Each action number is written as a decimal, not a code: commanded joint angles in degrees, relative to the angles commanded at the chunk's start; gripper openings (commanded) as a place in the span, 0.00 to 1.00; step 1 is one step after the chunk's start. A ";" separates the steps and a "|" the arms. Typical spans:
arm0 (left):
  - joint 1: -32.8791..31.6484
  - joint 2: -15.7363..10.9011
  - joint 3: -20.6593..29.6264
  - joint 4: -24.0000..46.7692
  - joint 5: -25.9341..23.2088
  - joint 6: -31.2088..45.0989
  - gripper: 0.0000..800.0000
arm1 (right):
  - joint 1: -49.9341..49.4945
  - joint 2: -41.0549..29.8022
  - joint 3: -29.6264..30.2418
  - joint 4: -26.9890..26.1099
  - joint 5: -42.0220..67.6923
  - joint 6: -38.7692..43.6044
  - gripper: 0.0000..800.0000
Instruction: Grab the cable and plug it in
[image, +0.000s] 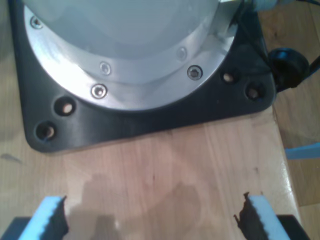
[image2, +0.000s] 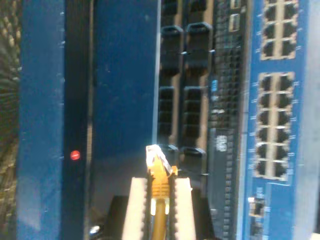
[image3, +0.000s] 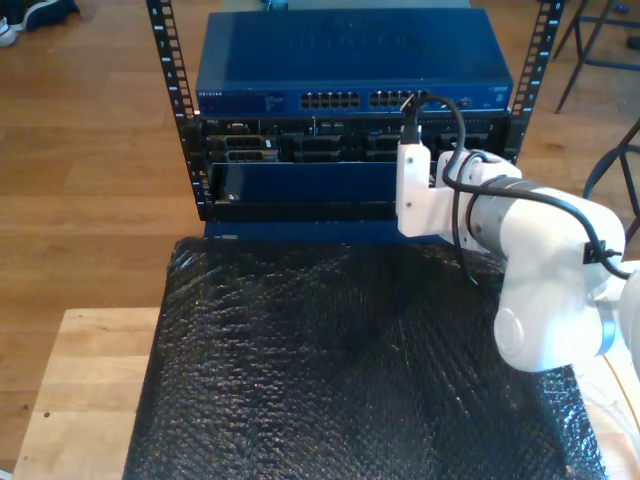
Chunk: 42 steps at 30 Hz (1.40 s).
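1. Clamping the cable (image2: 159, 210) just behind its plug (image2: 154, 156), my second gripper (image2: 159, 200) faces the switch (image2: 280, 125).
2. Risk, I judge: the plug points beside the ports (image2: 274, 150), so pushing now could jam it.
3. My first gripper (image: 150, 217) is open over bare wood (image: 165, 165).
4. Black bubble wrap (image3: 340, 370) covers the table; floor (image3: 90, 150) is wood.

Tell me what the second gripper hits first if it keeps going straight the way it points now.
Likely the rack equipment's front panel. My second gripper holds the yellow cable with its plug leading, aimed near the seam between the plain blue panel and the black slots. Depth is unclear; the plug would touch first.
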 joint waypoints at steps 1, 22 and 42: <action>0.00 -0.09 0.00 0.00 0.00 0.00 1.00 | 0.00 -0.09 0.00 0.00 -1.23 0.00 0.00; 0.00 0.00 0.00 0.00 0.00 0.00 1.00 | 0.00 3.87 0.79 0.18 -21.27 0.09 0.00; 0.00 0.00 0.00 0.00 0.00 0.00 1.00 | 0.35 3.96 2.46 0.09 -24.88 0.09 0.00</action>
